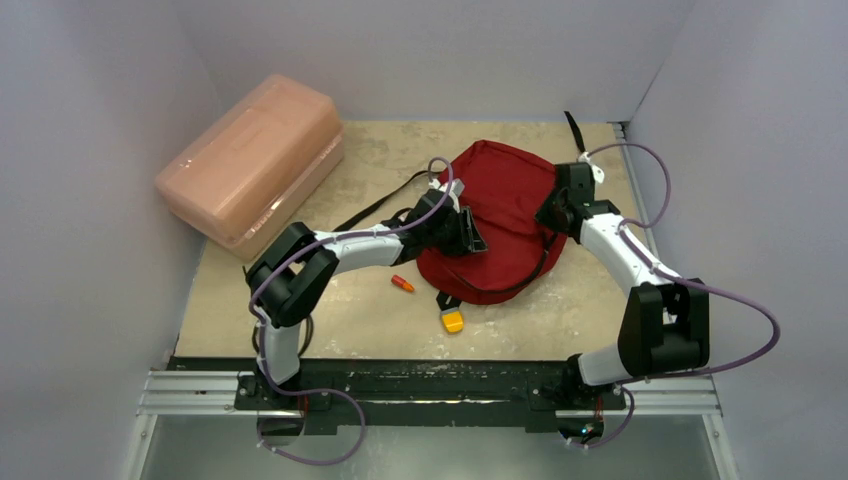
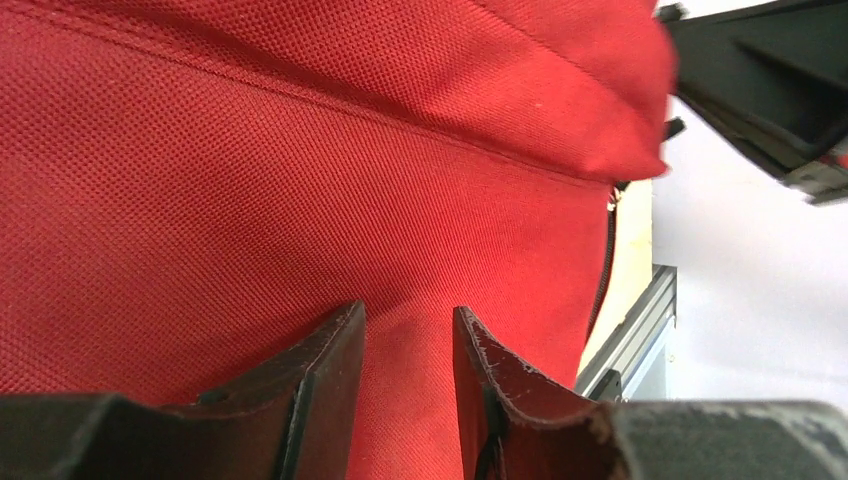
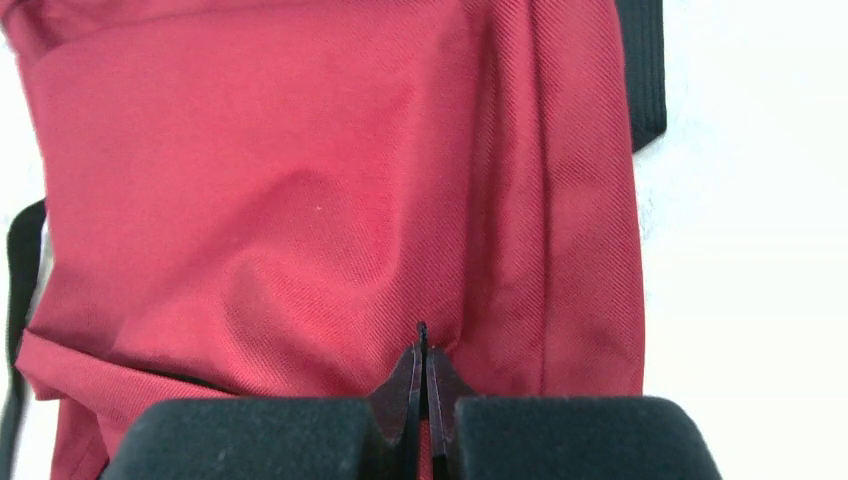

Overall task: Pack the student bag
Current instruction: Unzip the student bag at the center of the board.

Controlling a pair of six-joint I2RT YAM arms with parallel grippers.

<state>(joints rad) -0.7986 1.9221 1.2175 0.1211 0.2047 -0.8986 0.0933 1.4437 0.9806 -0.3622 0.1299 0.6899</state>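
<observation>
The dark red student bag (image 1: 505,195) lies flat at the middle right of the table. My left gripper (image 1: 474,236) is at its left edge; in the left wrist view the gripper (image 2: 408,316) is open, its two fingers pressed close to the red fabric (image 2: 300,180) with a gap between them. My right gripper (image 1: 549,214) is at the bag's right side. In the right wrist view the right gripper (image 3: 421,352) is shut, a thin black zipper tab (image 3: 421,328) pokes out between its tips, and the fabric (image 3: 300,200) puckers there.
A pink translucent plastic box (image 1: 255,160) stands at the back left. A small orange pen (image 1: 402,284) and a yellow-orange object (image 1: 453,321) lie in front of the bag. Black straps (image 1: 375,208) trail left of it. Walls close in on both sides.
</observation>
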